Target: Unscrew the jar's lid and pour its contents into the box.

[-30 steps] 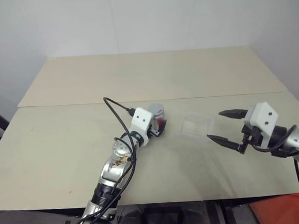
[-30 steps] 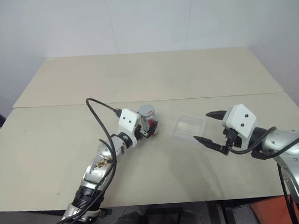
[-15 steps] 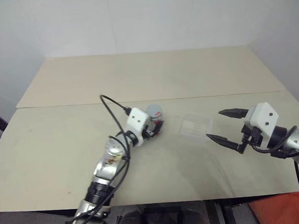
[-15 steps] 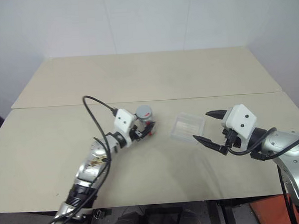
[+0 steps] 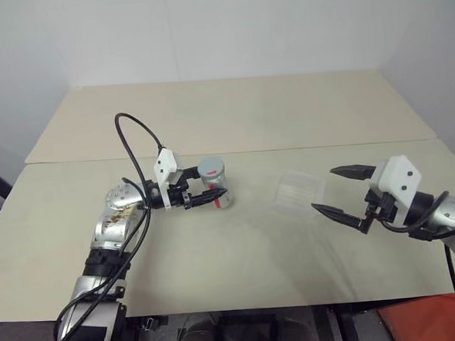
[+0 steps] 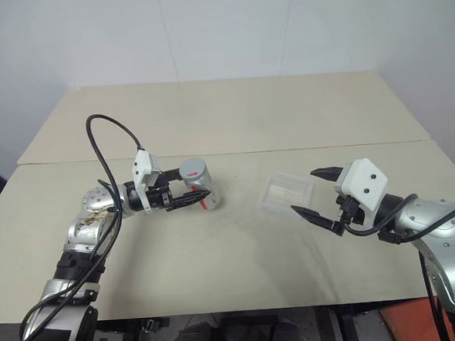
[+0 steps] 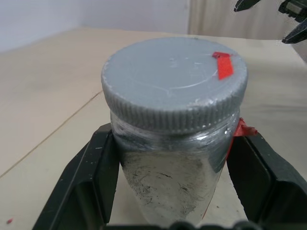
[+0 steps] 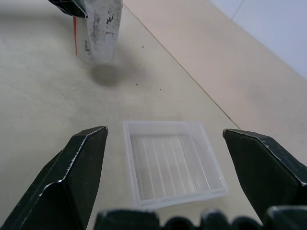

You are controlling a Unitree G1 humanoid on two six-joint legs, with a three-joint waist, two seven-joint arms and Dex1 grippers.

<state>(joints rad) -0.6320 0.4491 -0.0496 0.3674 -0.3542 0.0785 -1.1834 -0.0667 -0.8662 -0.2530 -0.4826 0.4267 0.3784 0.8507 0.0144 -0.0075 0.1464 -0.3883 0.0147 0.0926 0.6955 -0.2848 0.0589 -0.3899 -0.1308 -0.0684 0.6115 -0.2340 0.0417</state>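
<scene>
Left pincer (image 5: 207, 196) clamps jar (image 5: 214, 188), lid (image 7: 175, 85) on; right pincer (image 5: 342, 190) open near box (image 5: 298, 189). Next, likely: left lets go of jar.

A grey lid (image 7: 173, 85) with a red mark tops the clear jar (image 7: 171, 184) with its red side stripe, beside black fingers (image 7: 261, 177), a clear ribbed box (image 8: 173, 163) and a beige table (image 5: 240, 116).

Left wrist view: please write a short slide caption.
Left gripper clamps the clear jar, grey lid still screwed on.
</scene>
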